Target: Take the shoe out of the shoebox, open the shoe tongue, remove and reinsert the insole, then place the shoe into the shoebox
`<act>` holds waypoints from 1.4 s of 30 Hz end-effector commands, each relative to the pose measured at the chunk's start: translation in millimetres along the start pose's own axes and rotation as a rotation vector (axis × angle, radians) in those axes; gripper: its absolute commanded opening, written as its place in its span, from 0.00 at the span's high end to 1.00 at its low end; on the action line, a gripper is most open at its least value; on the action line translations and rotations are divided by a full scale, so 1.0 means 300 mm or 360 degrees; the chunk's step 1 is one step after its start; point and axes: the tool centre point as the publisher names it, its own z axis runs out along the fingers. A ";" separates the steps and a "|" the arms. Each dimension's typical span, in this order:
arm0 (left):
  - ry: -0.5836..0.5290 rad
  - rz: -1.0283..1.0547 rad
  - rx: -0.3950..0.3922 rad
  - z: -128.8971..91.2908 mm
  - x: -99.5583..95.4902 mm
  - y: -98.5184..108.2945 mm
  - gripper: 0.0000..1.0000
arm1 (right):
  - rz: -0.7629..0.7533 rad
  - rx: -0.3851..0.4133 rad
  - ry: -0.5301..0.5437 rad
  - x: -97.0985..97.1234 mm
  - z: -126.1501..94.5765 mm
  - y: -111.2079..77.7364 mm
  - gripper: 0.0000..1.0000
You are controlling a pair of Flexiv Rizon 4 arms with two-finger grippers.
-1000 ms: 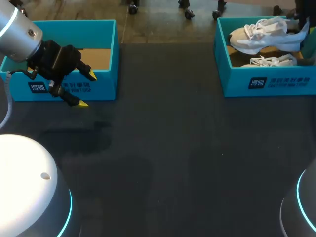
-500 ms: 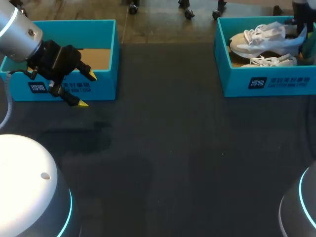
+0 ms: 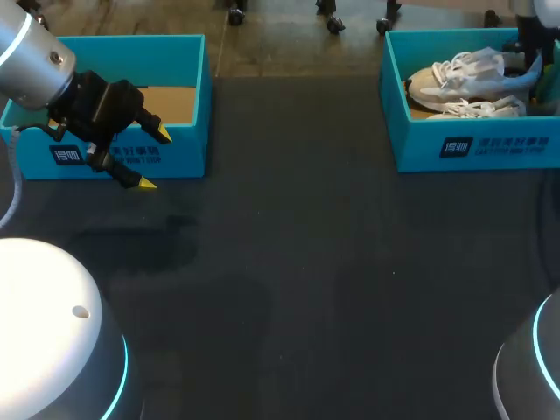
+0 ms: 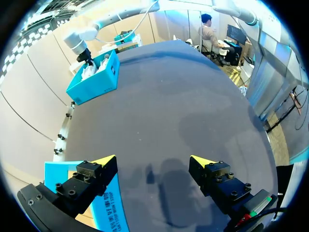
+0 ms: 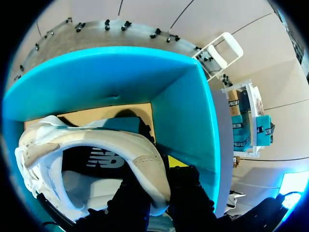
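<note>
Light falls from overhead, and I see the dark table [image 3: 289, 289] matte and dim. My left arm [image 3: 35, 61] throws a soft, faint shadow on it near the left gripper [image 3: 154, 159]. The white dome [image 3: 44, 306] glows brightest. Inside the shoebox [image 5: 183, 111] the pale shoe [image 5: 96, 140] stands bright, with a dark shadow on the cardboard floor [image 5: 87, 115] behind it.

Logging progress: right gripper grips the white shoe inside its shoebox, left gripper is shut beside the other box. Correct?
No: the left gripper is open, yellow tips wide apart and empty, per the left wrist view. The right gripper does grip the white shoe in its shoebox.
</note>
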 end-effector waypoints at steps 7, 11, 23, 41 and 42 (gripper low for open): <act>0.0003 0.0000 -0.0006 -0.001 -0.001 0.000 0.00 | 0.0046 0.0044 0.0017 0.006 0.034 0.007 0.75; 0.0003 0.0000 -0.0006 -0.001 -0.001 0.000 0.00 | 0.0067 0.0019 0.0002 0.007 0.036 0.007 0.00; 0.0003 0.0000 -0.0006 -0.001 -0.001 0.000 0.00 | 0.0057 -0.0018 0.0048 0.016 -0.086 -0.038 0.00; 0.0003 0.0000 -0.0006 -0.001 -0.001 0.000 0.00 | -0.0012 -0.0007 0.0207 0.063 -0.342 -0.128 0.00; 0.0003 0.0000 -0.0006 -0.001 -0.001 0.000 0.00 | -0.0013 -0.0004 0.0207 0.064 -0.351 -0.135 0.00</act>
